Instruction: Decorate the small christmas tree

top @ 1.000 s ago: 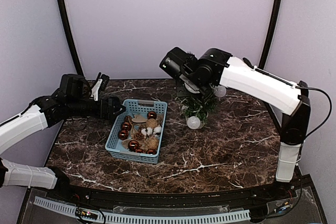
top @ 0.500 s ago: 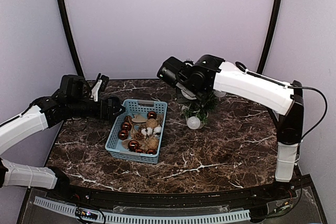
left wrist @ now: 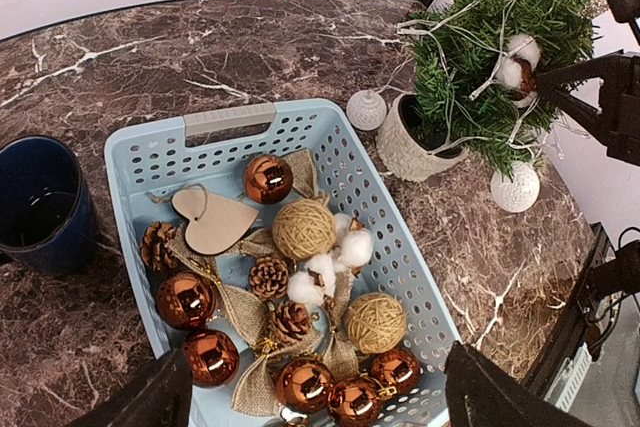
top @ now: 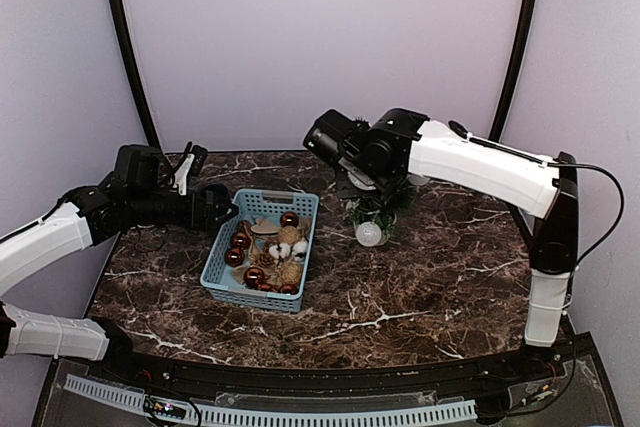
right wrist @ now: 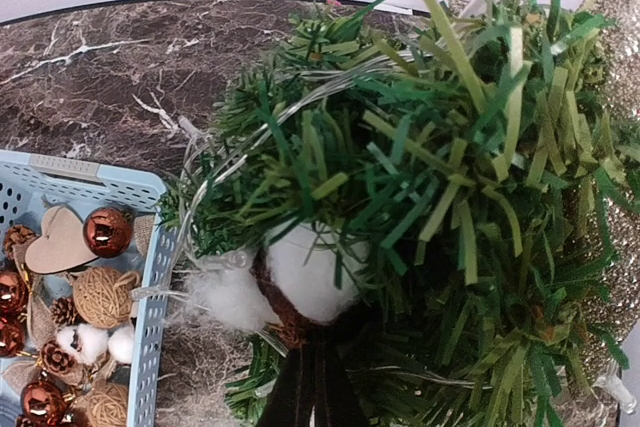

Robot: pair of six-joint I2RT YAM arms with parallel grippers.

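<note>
- Found small christmas tree (left wrist: 480, 37) upright in round white pot (left wrist: 405, 142), toward 1 o'clock of tabletop (top: 400, 297) in overhead view, at 2 o'clock of blue basket (left wrist: 228, 119) and apart from it.
- Noted thin white light wire (left wrist: 432, 37) threaded through the branches, and glittery gold piece (right wrist: 610, 57) up at the crown.
- Logged white textured ball (left wrist: 367, 109) just beside pot at 10 o'clock in left wrist view. Logged second white ball (left wrist: 516, 187) under the foliage at 5 o'clock. Cannot tell hanging or resting for either.
- Right tool (right wrist: 313, 367) reaching into foliage from 3 o'clock in left wrist view, jaws pinched tight on brown base of cotton boll (right wrist: 305, 282), white fluff pressed in among the needles.
- Left tool (top: 213, 207) near basket's 10 o'clock corner in overhead view, spread wide, nothing gripped. Fingers (left wrist: 150, 397) showing only at lower corners of its own wrist view.
- Counted in basket: shiny copper balls (left wrist: 268, 177), twine balls (left wrist: 303, 229), pine cones (left wrist: 268, 275), wooden heart (left wrist: 215, 219), cotton tufts (left wrist: 355, 245), burlap bows (left wrist: 240, 312).
- Spotted dark blue mug (left wrist: 40, 202) on tabletop at 9 o'clock of basket in left wrist view, just beside its wall.
</note>
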